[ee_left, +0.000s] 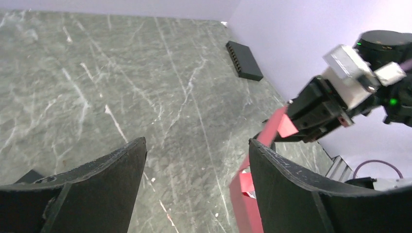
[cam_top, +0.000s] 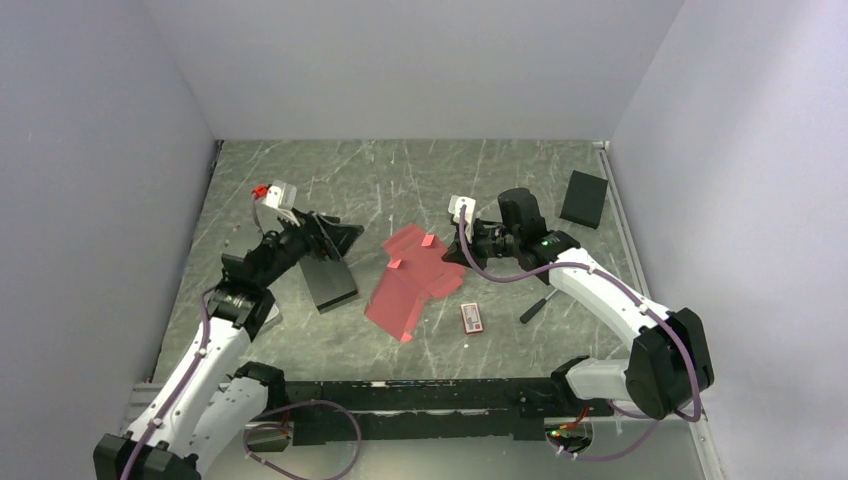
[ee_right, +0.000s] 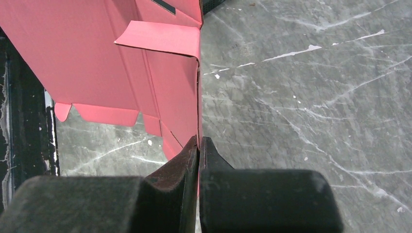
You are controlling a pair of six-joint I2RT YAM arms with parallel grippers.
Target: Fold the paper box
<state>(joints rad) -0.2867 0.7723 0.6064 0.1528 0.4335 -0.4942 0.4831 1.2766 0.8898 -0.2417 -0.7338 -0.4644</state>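
One paper box (cam_top: pixel 405 285), a red-pink die-cut sheet with small flaps and crease lines, lies mid-counter (cam_top: pixel 400 170) between two tools. The right tool (ee_right: pixel 199 144) is clamped on its raised right edge. The left tool (ee_left: pixel 197 148) stands apart, nothing between its fingers. There are two black boxes: a far black box (cam_top: pixel 584 198) at the right wall and a second black box (cam_top: pixel 330 283) by the left tool. One printed packet (cam_top: pixel 471 318) lies near the sheet.

This is plainly a robotics lab cell: plain white panels (cam_top: pixel 400 60) box in a grey marble-patterned table (cam_top: pixel 400 170) on three sides, the left arm (cam_top: pixel 195 375) and the right arm (cam_top: pixel 610 290) are bolted to a black rail (cam_top: pixel 420 395) at its near edge, and purple cables (cam_top: pixel 310 403) trail from their bases.
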